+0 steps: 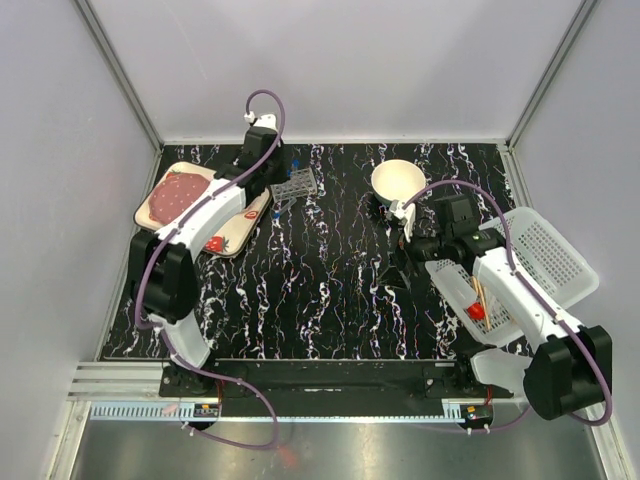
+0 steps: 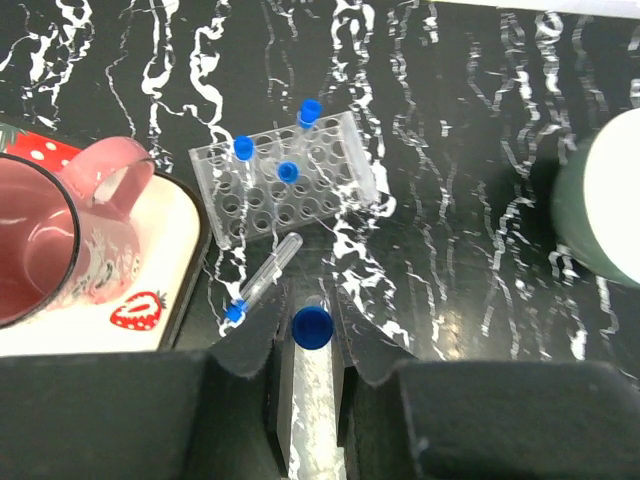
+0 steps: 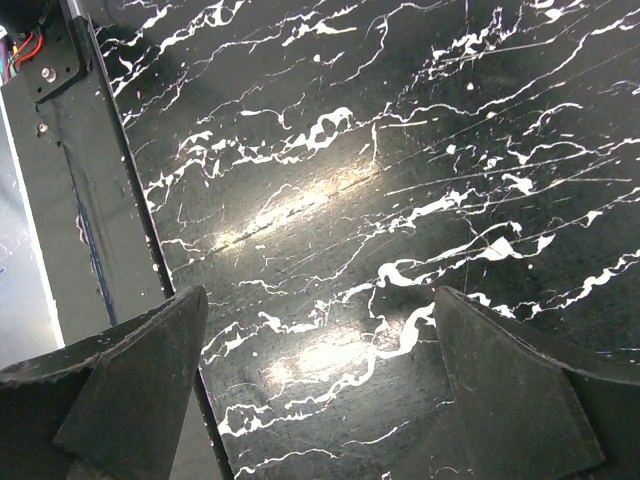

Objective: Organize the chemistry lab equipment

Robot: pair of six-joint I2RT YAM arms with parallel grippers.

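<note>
Plain pale walls (image 1: 330, 60); black, white-veined tabletop (image 1: 330, 290); soft glare.

We see a pink mug (image 2: 60, 235) standing on a strawberry-printed plate (image 2: 170, 260) at the table's (image 1: 330, 300) far left corner. A cream bowl (image 1: 398, 180) sits near the far edge, and a white basket (image 1: 555, 250) at the right edge.

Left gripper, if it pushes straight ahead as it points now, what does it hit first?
Probably the loose tube lying just ahead of the held tube, slightly left; the rack sits beyond. Depth is unclear.

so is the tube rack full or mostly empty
Mostly empty: the tube rack holds three blue-capped tubes, and its other holes are open.
</note>
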